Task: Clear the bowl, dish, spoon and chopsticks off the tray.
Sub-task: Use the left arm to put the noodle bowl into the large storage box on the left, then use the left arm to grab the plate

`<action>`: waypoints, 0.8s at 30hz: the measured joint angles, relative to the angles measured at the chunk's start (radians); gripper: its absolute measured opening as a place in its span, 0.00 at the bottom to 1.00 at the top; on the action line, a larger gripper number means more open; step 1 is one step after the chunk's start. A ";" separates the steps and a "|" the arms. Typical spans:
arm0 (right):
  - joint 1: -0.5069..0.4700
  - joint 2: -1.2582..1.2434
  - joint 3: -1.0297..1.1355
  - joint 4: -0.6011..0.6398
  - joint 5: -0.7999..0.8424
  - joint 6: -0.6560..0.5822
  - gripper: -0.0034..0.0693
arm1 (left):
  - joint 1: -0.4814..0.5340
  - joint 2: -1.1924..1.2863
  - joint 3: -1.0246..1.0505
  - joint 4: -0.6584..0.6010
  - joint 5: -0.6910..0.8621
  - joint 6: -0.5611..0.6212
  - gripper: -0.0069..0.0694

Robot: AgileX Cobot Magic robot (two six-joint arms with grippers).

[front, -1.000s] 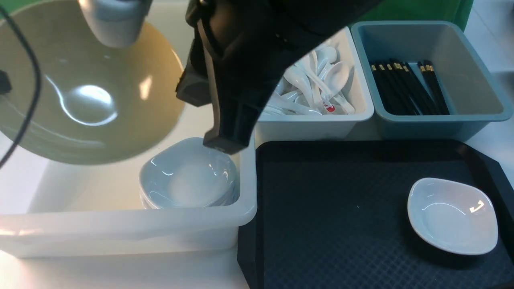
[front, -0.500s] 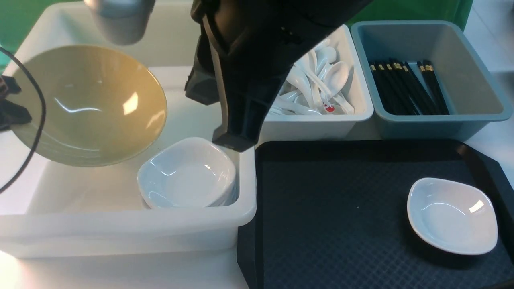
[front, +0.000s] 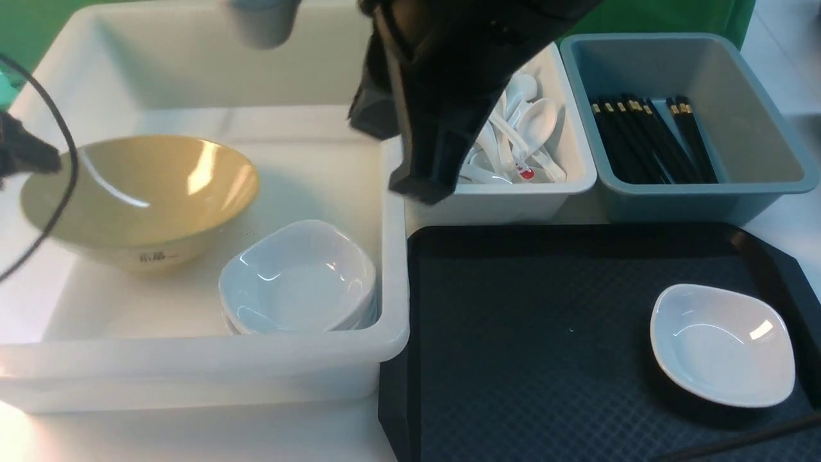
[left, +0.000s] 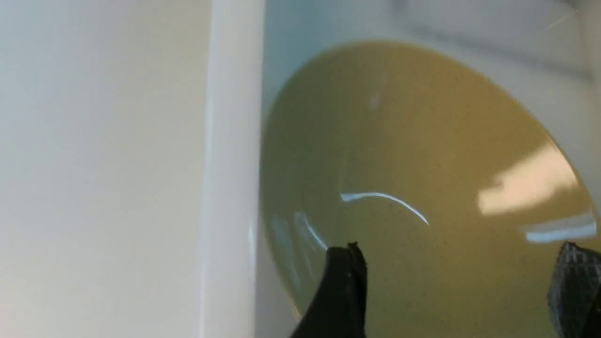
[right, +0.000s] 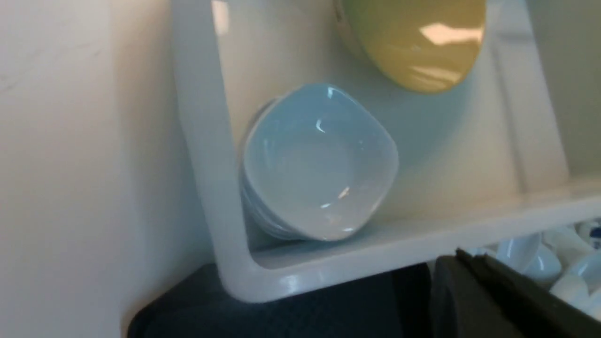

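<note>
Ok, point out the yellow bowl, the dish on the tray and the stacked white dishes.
bowl (front: pixel 138 186), front view, on its inner wall.
dish (front: pixel 721 346), front view, middle of its hollow.
stacked white dishes (front: pixel 298 279), front view, hollow of the top one.

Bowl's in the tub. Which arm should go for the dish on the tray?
Right, I'd say. The dish lies on the tray's right side, and the right hand, shut, hangs near the spoon tub just beyond the tray. The left hand stands open at the bowl, far left.
</note>
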 joint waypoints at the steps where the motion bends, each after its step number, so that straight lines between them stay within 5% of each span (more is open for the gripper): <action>1: -0.014 -0.006 0.000 -0.004 0.000 0.006 0.10 | 0.000 -0.021 -0.030 0.033 0.013 -0.030 0.77; 5: -0.077 -0.045 0.003 -0.010 0.000 0.044 0.10 | -0.015 -0.118 -0.157 0.195 0.117 -0.240 0.78; 8: -0.135 -0.096 0.042 -0.021 -0.001 0.101 0.10 | -0.127 -0.182 -0.201 0.239 0.175 -0.311 0.75; 18: -0.442 -0.400 0.515 -0.063 -0.002 0.252 0.11 | -0.993 -0.071 -0.205 0.307 0.049 -0.390 0.65; 24: -0.530 -0.634 0.704 -0.076 0.000 0.319 0.11 | -1.258 0.175 -0.243 0.362 -0.056 -0.394 0.65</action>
